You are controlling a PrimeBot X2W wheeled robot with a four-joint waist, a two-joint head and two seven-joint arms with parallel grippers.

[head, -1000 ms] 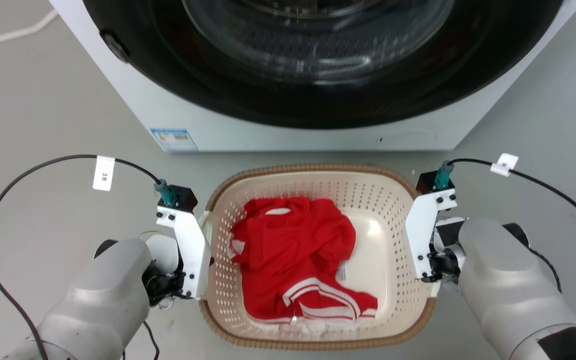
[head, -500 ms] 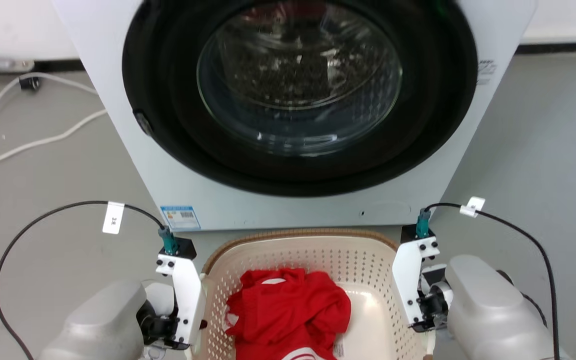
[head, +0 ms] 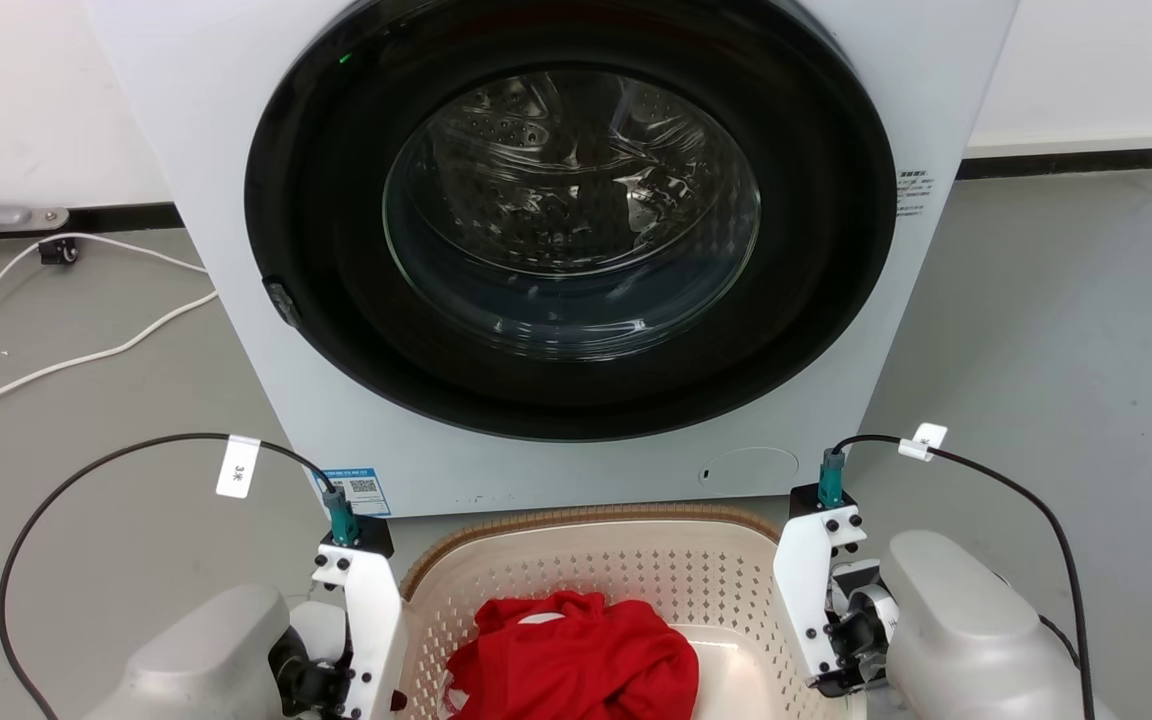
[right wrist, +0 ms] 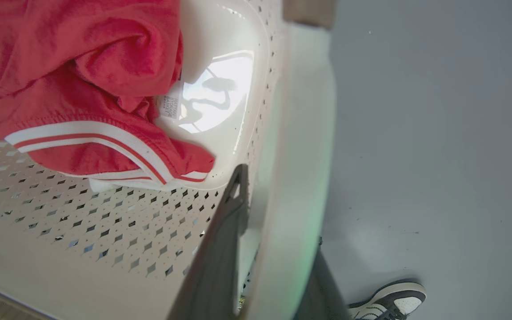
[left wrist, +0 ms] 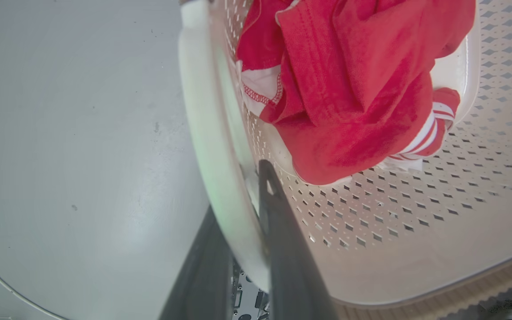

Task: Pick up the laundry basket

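Cream perforated plastic, the laundry basket (head: 586, 521) is held just before the washing machine (head: 236, 150), a red garment (head: 576, 662) inside. The left gripper (left wrist: 238, 195) clamps one side handle (left wrist: 200, 129); the right gripper (right wrist: 278, 213) clamps the other.

Grey floor (head: 1056, 340), evenly lit, carries a white front-loading washing machine (head: 221, 150) with dark glass door (head: 571, 210), backed by white wall (head: 1086, 70) with black skirting (head: 1066, 162); white cables (head: 86, 355) lie loose toward the floor's left edge.

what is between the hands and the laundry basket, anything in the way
Nothing visible. The left hand and right hand each clamp a side of the laundry basket, one finger inside, one outside. The washing machine stands just beyond it.
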